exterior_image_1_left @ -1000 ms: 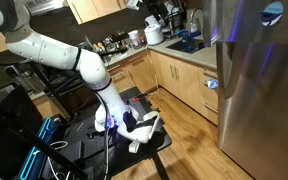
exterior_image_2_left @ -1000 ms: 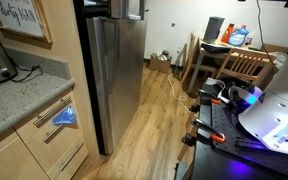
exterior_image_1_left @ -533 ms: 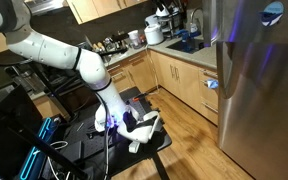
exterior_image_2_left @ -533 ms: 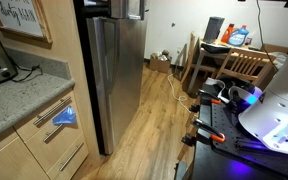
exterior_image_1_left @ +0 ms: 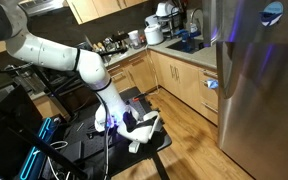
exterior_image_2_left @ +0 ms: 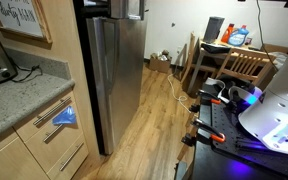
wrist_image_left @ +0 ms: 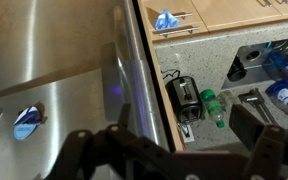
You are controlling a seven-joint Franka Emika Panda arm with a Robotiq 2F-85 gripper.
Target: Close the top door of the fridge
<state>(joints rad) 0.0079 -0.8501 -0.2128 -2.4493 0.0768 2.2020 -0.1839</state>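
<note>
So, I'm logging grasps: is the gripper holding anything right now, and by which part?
Nothing: in the wrist view the gripper is open and empty, with the top door's steel behind it.

White rounded arm (exterior_image_1_left: 54, 55), dark joint bands; black linked jaws, wrist view.

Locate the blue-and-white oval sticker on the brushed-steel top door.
In the wrist view the blue-and-white oval sticker sits lower left on the brushed-steel top door; in an exterior view it is at the top right.

The fridge (exterior_image_1_left: 259, 90) is brushed steel with a soft sheen — the cabinets (exterior_image_1_left: 184, 78) light, smooth wood.
</note>
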